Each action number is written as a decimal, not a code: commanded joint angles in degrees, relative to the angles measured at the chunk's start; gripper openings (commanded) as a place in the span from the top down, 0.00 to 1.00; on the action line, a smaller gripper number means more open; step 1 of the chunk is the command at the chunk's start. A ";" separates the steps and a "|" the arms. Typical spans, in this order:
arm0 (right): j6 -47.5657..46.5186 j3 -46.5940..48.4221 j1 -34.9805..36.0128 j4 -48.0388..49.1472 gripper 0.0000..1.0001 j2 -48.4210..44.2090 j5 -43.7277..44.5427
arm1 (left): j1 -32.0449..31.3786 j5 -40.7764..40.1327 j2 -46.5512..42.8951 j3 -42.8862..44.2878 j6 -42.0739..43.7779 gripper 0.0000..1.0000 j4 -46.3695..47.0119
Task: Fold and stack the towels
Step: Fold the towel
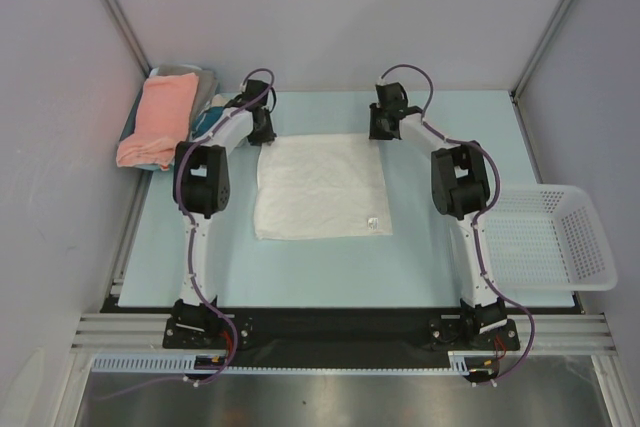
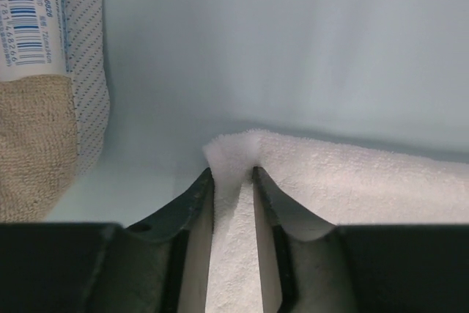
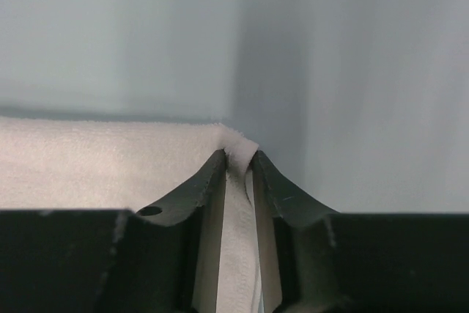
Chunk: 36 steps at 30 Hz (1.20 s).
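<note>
White towel [image 1: 320,187] spread flat. The left gripper [image 2: 233,179] is closing on its far-left corner and the right gripper [image 3: 239,159] on its far-right corner, each around a raised tuck of cloth. The far edge spans gripper to gripper; the remaining cloth extends behind the fingers, toward the arm bases.
</note>
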 commanded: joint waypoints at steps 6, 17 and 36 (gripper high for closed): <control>-1.04 2.07 -0.15 0.95 0.84 1.10 1.49 | -0.62 2.25 -0.87 -0.68 0.28 0.85 5.44; 0.72 -6.44 -1.03 10.08 1.00 -7.94 0.87 | 0.52 2.60 -13.86 -18.15 -0.95 0.99 25.20; 4.59 -33.51 0.19 25.73 1.00 -27.10 -0.89 | 1.14 11.66 -34.78 -52.61 0.36 1.00 61.86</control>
